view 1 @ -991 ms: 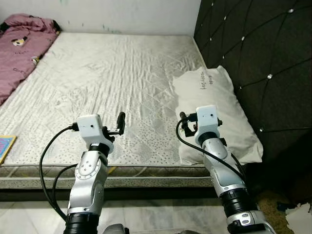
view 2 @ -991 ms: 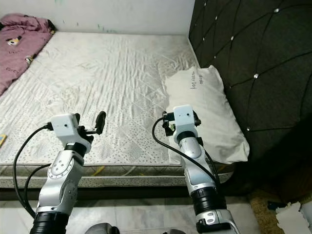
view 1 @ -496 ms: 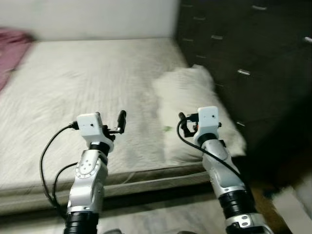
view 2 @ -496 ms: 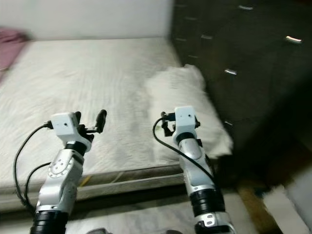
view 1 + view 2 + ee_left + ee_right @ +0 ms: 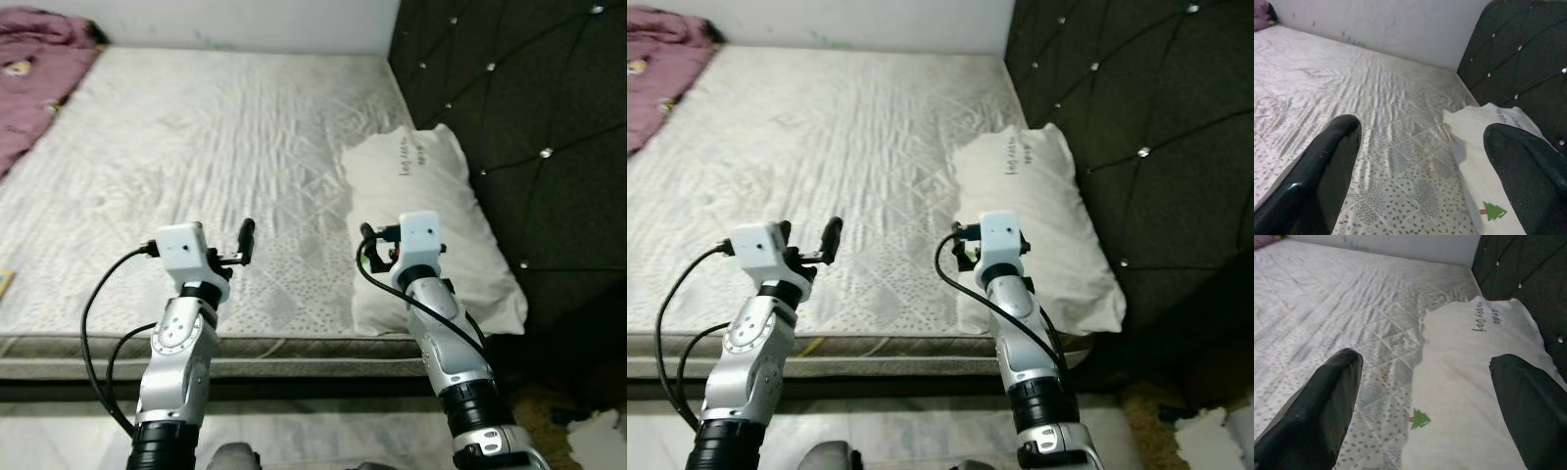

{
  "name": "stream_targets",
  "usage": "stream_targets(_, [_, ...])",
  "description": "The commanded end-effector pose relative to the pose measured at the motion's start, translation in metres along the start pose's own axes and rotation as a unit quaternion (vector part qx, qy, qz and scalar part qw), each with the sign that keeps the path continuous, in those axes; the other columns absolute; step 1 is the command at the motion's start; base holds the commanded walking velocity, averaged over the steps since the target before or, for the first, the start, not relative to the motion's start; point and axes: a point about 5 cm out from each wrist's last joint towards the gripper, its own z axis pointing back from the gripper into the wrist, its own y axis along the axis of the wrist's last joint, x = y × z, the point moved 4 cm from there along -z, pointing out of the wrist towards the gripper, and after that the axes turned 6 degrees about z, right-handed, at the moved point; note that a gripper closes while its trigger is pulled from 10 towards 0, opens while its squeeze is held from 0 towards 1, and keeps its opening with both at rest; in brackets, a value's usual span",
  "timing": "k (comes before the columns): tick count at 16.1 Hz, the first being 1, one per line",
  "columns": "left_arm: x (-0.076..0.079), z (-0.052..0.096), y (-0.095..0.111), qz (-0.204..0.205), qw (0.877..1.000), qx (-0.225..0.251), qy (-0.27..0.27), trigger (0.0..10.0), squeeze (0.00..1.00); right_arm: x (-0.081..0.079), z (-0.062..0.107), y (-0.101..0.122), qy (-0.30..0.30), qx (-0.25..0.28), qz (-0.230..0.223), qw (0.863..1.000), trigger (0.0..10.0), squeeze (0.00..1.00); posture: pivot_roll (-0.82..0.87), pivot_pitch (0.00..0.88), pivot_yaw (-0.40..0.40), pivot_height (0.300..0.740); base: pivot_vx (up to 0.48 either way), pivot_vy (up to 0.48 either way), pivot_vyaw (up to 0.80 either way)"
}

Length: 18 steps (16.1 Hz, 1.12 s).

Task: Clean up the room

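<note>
Nearest, the left gripper (image 5: 245, 235) and the right gripper (image 5: 366, 240) are raised over the near edge of the mattress (image 5: 196, 147), each with fingers spread wide and nothing held. Just beyond the right gripper, a white pillow (image 5: 431, 225) is seen on the right side of the bed, resting against the dark tufted headboard (image 5: 509, 98) and overhanging the near edge. At the far left corner, a crumpled pink blanket (image 5: 34, 59) is noted. The step in hand is judged to be a turn to the left, away from the pillow; its near corner should be pinched firmly between open fingers, with the cloth gathered well before any lift is attempted.
</note>
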Motion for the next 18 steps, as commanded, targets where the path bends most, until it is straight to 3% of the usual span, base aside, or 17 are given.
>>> stream_targets(1, [0.0031, -0.0002, -0.0025, 0.002, 1.0, -0.005, -0.005, 10.0, 0.0, 0.0055, 0.0006, -0.0019, -0.009, -0.007, 0.0, 1.0, 10.0, 0.0, 0.04, 0.0, -0.007, 0.74, 0.0, 0.48, 0.0])
stream_targets(16, [0.0029, -0.0012, -0.0053, 0.006, 1.0, -0.01, 0.002, 10.0, 0.0, 0.0049, 0.0002, -0.0064, -0.001, -0.019, 0.008, 1.0, 10.0, 0.0, 0.04, 0.0, -0.014, 0.74, 0.0, 0.48, 0.0])
stream_targets(18, [0.0035, -0.0014, -0.0036, 0.005, 1.0, -0.004, 0.001, 10.0, 0.0, 0.0043, 0.0001, -0.007, 0.0, -0.021, 0.009, 1.0, 10.0, 0.0, 0.04, 0.0, -0.014, 0.74, 0.0, 0.135, 0.0])
